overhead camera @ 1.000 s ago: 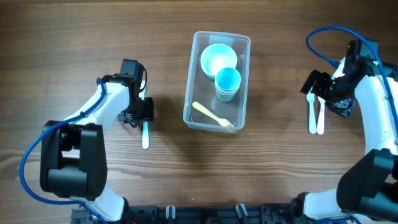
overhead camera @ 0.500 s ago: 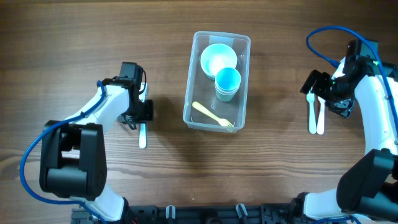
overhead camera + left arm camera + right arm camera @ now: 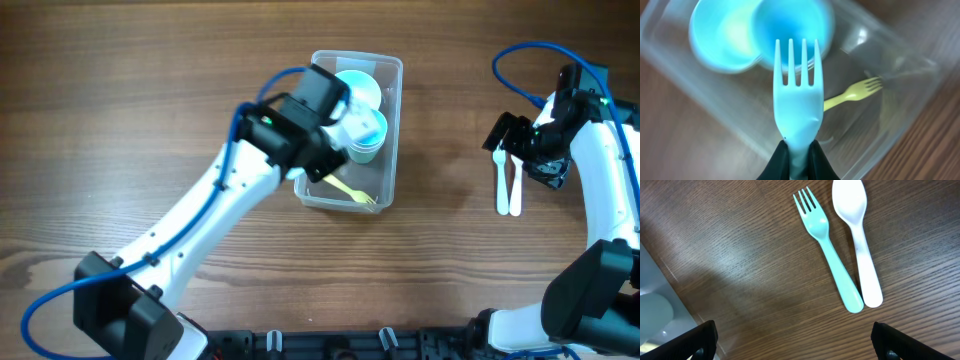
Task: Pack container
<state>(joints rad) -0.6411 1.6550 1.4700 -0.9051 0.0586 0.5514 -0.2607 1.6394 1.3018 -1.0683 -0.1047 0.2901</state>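
The clear plastic container (image 3: 397, 130) stands at the table's middle, holding a pale blue bowl (image 3: 368, 86), a blue cup (image 3: 370, 130) and a yellow fork (image 3: 352, 191). My left gripper (image 3: 797, 161) is shut on the handle of a light blue fork (image 3: 796, 100), tines pointing forward, held above the container (image 3: 900, 100) over the bowl (image 3: 720, 35) and the cup (image 3: 790, 25). From overhead the left arm covers the container's left side and hides that fork. My right gripper (image 3: 795, 342) stands open above bare table at the right, with nothing between its fingers.
A teal fork (image 3: 827, 245) and a white spoon (image 3: 860, 240) lie side by side on the wood just ahead of the right gripper, right of the container. In the overhead view, the teal fork (image 3: 501, 185) and the white spoon (image 3: 514, 190) lie beside the right arm.
My left gripper shut on the light blue fork lying at the left, lifted it and swung right over the container. The right arm has not moved.
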